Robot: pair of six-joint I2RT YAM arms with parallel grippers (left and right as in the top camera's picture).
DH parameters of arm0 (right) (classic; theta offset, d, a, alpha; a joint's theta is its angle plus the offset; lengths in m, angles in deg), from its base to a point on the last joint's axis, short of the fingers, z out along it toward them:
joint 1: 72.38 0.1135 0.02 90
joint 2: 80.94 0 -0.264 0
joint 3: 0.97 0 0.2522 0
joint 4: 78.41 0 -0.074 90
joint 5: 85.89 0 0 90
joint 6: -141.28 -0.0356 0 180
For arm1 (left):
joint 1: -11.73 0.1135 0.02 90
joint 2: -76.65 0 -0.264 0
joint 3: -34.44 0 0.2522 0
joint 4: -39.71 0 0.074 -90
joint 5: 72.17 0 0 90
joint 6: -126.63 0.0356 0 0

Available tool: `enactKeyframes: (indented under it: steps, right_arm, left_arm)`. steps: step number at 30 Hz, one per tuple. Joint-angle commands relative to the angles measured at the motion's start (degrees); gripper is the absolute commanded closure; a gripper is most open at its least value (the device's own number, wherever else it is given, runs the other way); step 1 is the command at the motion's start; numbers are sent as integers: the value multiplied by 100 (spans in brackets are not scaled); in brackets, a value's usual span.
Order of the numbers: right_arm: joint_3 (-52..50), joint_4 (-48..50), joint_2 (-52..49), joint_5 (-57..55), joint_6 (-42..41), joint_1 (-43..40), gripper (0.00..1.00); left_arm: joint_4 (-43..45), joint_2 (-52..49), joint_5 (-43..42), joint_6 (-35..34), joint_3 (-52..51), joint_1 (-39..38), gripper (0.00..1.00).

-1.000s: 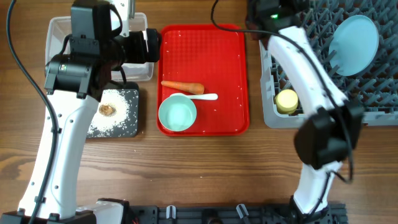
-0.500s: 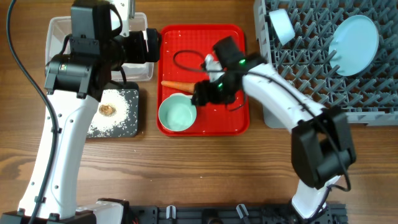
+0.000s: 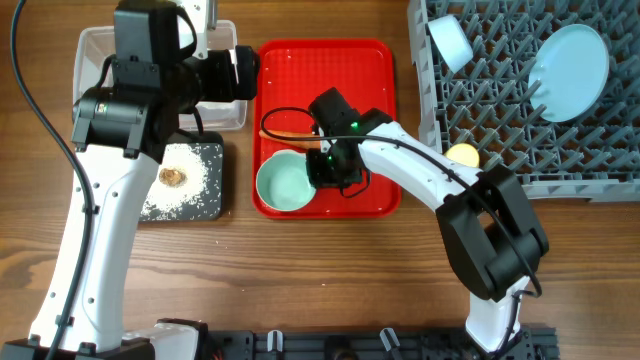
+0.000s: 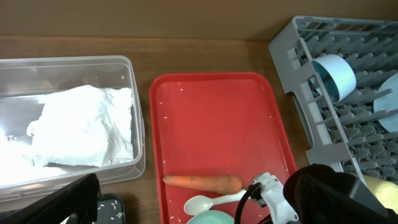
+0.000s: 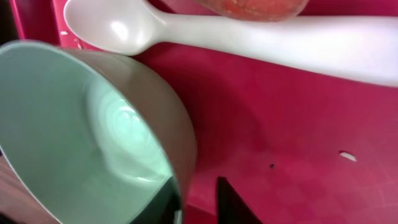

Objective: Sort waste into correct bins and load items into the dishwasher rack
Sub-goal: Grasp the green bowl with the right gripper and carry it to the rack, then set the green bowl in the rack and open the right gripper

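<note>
On the red tray [image 3: 325, 70] sits the pale-green bowl [image 3: 283, 182]. My right gripper [image 3: 322, 172] has come down on its right rim. In the right wrist view its fingers [image 5: 233, 202] stand close together, one inside the bowl [image 5: 81, 137] and one outside, closing on the rim. The white spoon [image 5: 249, 37] lies just beyond, with the orange carrot [image 4: 202, 182] behind it. My left gripper [image 3: 240, 75] hangs open over the clear tub [image 3: 100, 50], which holds the crumpled napkin [image 4: 81, 134].
The black tray [image 3: 185, 180], left of the red tray, holds rice and a brown lump [image 3: 173, 176]. At the right, the grey rack [image 3: 520, 120] carries the light-blue plate [image 3: 568, 58], a light-blue bowl [image 3: 450, 40] and the yellow cup [image 3: 462, 155].
My right arm swung from the rack over to the red tray, came down at the pale-green bowl, and its jaws are closing round the rim. The left arm has not moved.
</note>
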Motion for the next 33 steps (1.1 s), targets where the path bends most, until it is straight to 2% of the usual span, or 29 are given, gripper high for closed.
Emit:
enactKeyframes:
  steps: [1,5,9,12,14,16,17,19,22,25,33]
  right_arm:
    - [-2,13,-52,50,-44,-85,96]
    - [144,-313,94,175,168,-415,96]
    - [199,-411,1191,-638,435,-949,96]
    - [240,-485,2374,-2400,627,-1386,96]
    - [238,-437,3093,-4457,723,-1639,96]
    - [238,-396,3338,-6094,881,-1744,96]
    - [236,-398,3311,-6773,1174,-1812,96]
    - [186,-404,3115,-7298,1405,-1941,96]
    - [107,-411,2492,-7580,1869,-2190,96]
    - [107,-437,1187,-8192,2938,-2218,96]
    - [103,-422,654,-8297,2964,-2111,96]
  left_arm:
    - [13,-13,11,-35,7,26,0]
    - [13,-13,11,-35,7,26,0]
    - [13,-13,11,-35,7,26,0]
    - [13,-13,11,-35,7,26,0]
    - [13,-13,11,-35,7,26,0]
    - [13,-13,11,-35,7,26,0]
    - [13,-13,11,-35,7,26,0]
    - [15,-13,11,-35,7,26,0]
    - [13,-13,11,-35,7,26,0]
    - [13,-13,11,-35,7,26,0]
    - [13,-13,11,-35,7,26,0]
